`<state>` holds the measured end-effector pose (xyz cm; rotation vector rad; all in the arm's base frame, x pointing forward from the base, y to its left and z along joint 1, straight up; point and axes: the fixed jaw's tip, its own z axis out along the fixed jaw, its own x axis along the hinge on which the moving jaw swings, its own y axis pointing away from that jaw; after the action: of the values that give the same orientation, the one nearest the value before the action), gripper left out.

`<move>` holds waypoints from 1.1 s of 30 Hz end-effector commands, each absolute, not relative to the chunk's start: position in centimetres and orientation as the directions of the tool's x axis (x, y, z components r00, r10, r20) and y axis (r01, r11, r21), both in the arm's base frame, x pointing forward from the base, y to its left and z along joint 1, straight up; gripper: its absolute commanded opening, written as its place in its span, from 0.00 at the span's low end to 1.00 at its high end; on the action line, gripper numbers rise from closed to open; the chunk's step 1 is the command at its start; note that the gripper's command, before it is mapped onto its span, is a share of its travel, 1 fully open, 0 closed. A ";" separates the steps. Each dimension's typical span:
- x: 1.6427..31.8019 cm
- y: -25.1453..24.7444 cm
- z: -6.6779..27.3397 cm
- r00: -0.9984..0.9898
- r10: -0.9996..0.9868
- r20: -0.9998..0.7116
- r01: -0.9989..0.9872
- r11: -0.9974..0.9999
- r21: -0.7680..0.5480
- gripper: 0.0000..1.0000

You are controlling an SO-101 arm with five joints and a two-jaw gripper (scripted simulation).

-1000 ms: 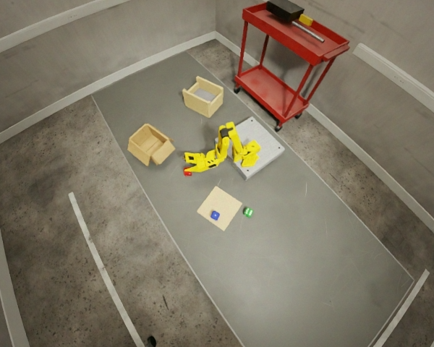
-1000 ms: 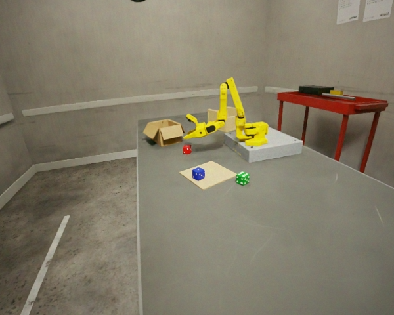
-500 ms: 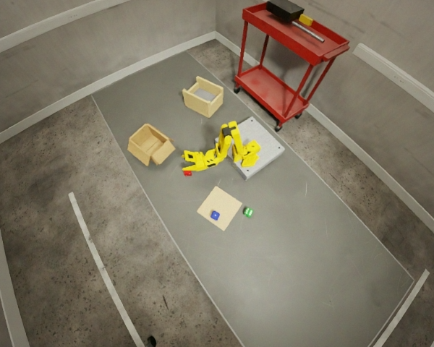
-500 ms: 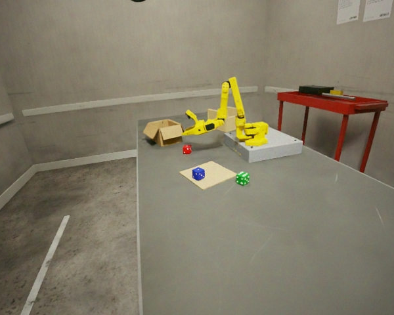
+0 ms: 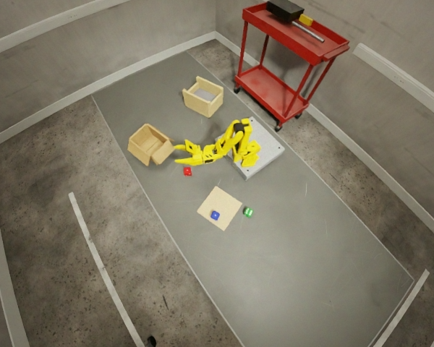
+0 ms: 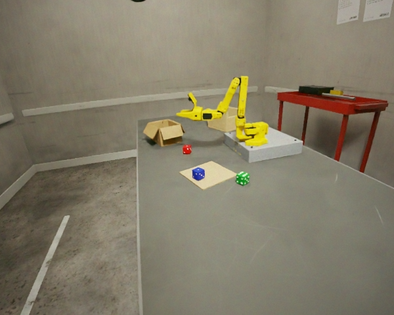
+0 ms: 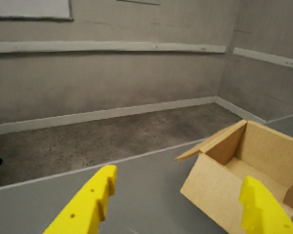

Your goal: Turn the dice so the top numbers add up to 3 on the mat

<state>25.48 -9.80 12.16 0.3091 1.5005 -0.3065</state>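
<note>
Wrist view: carton (image 5: pixel 137 150) (image 6: pixel 172 138) (image 7: pixel 212 187) cut off at right, pincer (image 5: pixel 175 154) (image 6: pixel 183 104) (image 7: pixel 179 175) cropped along bottom edge.

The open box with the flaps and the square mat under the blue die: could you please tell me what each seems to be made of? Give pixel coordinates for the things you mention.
The open box (image 5: pixel 139 151) (image 6: pixel 170 136) (image 7: pixel 212 187) looks like matte brown cardboard, given its thin walls and folded-out flaps. The square mat (image 5: pixel 218 199) (image 6: pixel 211 169) is thin, tan and dull, perhaps cork or thin wood; its even surface leaves that open.
</note>
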 end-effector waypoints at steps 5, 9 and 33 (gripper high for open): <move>25.1 -9.9 14.3 0.120 -0.048 -0.992 0.393 0.920 0.003 0.35; 25.1 -9.9 14.3 0.120 -0.048 -0.992 0.393 0.920 0.003 0.35; 27.1 -10.6 13.4 0.006 0.015 -1.000 0.389 0.921 0.016 0.35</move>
<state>26.51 -10.23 13.53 0.3113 1.5113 -0.3053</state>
